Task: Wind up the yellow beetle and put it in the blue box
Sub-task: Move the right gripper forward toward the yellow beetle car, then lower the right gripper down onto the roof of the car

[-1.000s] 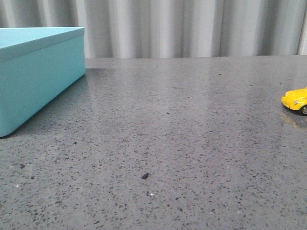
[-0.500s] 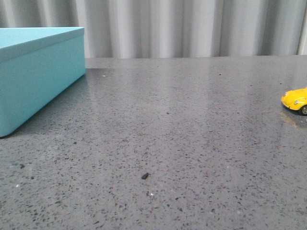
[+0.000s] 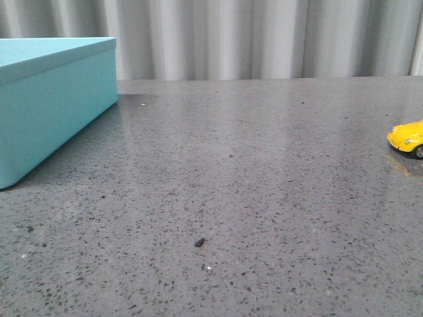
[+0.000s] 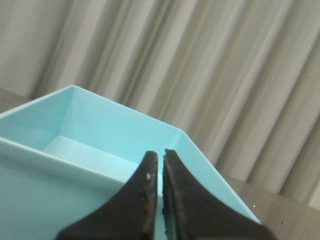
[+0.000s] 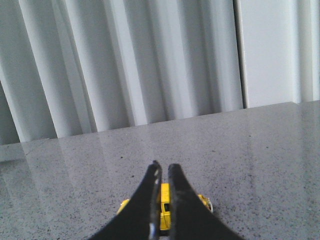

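The blue box stands at the far left of the table. The yellow beetle sits on the table at the right edge, partly cut off by the frame. Neither gripper shows in the front view. In the left wrist view my left gripper is shut and empty, held above the near wall of the blue box, whose inner walls and floor show. In the right wrist view my right gripper is shut, pointing level well above the table, short of the yellow beetle, which shows through the slit and on both sides of the fingers.
The grey speckled table stretches between box and car. A small dark crumb lies near the front middle. A pale pleated curtain hangs behind the table's far edge.
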